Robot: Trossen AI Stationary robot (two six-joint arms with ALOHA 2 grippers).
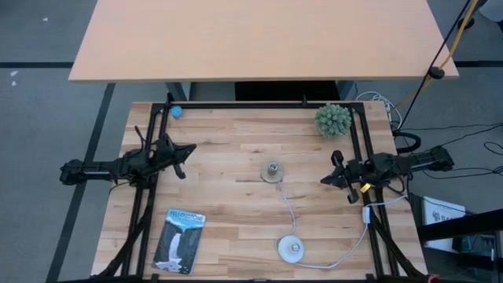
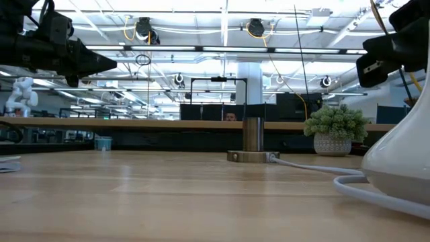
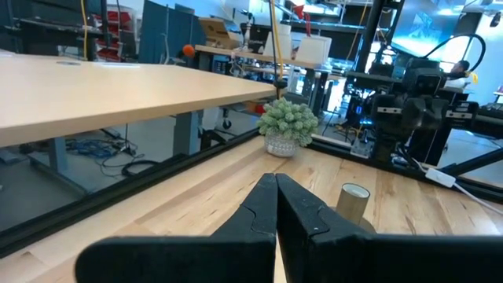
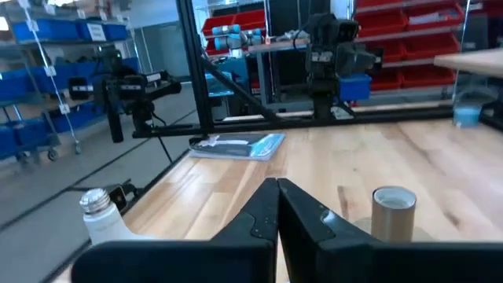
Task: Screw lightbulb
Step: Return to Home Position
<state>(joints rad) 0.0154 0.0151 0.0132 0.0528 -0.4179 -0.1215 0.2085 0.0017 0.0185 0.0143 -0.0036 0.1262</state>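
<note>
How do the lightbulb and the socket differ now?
The lightbulb is white with its silvery screw end up; socket is a metal cylinder on a round base. Socket has a white cord; lightbulb has none. Socket sits at the table's middle, lightbulb apart from it. Both stand upright.

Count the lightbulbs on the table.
1. The lightbulb stands screw end up, low in the high view, apart from the socket base; left gripper and right gripper hover shut.

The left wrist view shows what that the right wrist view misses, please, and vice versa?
Only the left wrist view shows the spiky green plant in its white pot. Only the right wrist view shows the lightbulb, screw end up, and a flat packet. Both show the socket base and their own shut fingers: left gripper, right gripper.
</note>
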